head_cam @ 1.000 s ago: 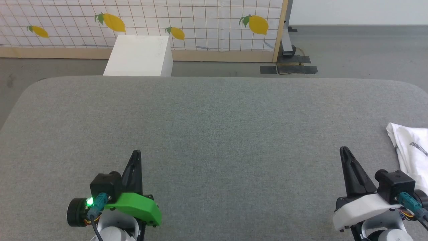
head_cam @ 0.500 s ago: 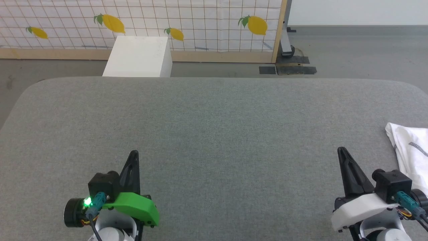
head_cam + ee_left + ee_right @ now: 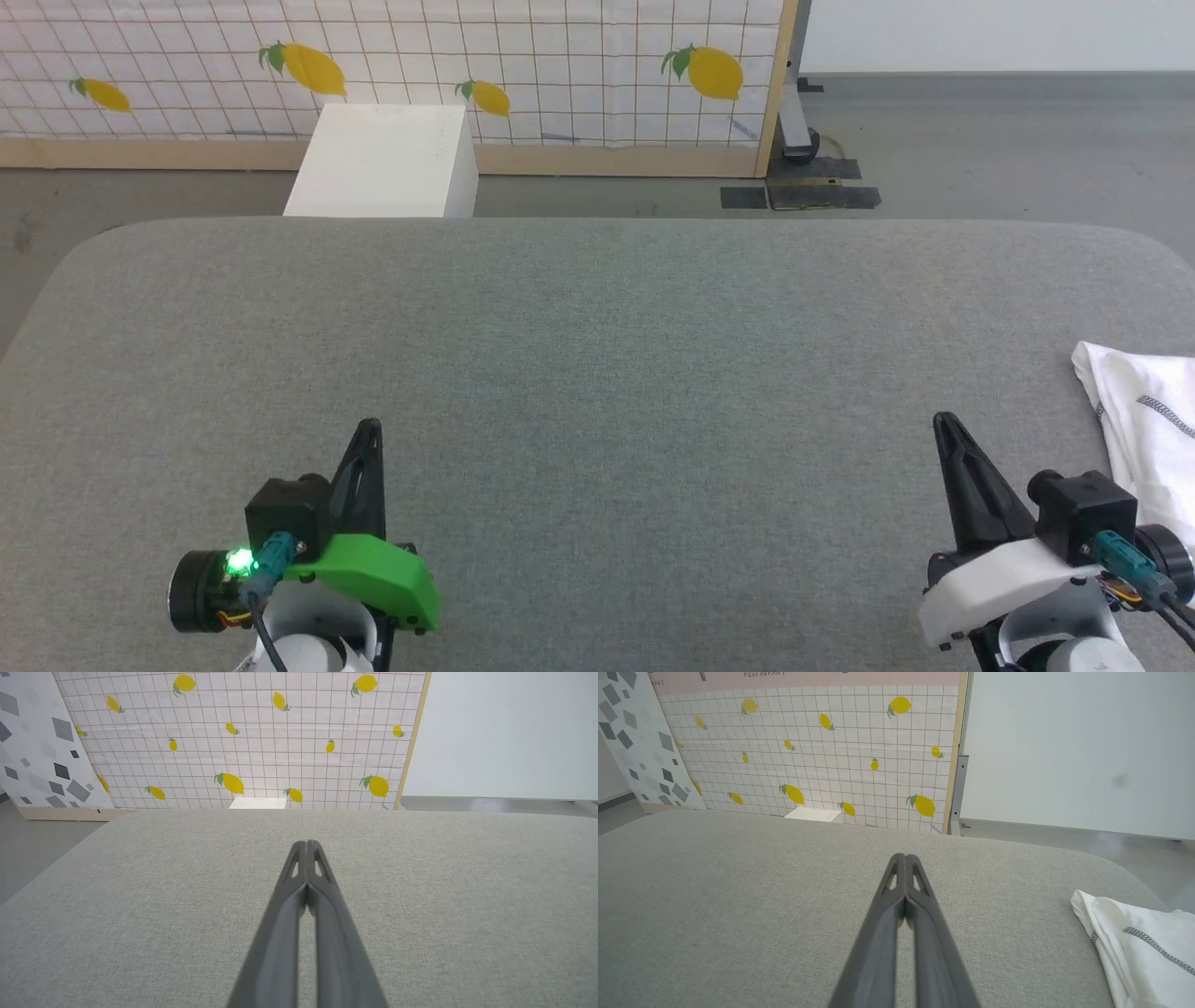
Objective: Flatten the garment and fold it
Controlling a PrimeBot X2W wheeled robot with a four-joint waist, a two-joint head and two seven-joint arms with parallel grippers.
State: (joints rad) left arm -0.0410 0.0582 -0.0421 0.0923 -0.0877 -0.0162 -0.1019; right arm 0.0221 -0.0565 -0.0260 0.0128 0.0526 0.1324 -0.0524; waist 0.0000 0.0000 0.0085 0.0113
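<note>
The garment, white thin fabric with a grey-and-white stitched seam, lies bunched at the right edge of the grey table, partly cut off by the head view's edge. It also lies at the lower right of the right wrist view as the garment. My right gripper hovers just left of it, shut and holding nothing; its tips meet. My left gripper is at the lower left, far from the cloth, shut and holding nothing, tips pressed together.
A white box stands on the floor beyond the table's far edge. Behind it runs a lemon-patterned grid panel with a wooden frame. Grey floor lies to the right of the panel.
The whole head view has drifted slightly left and down, so the camera moved. Both grippers stay shut and the garment lies where it was.
</note>
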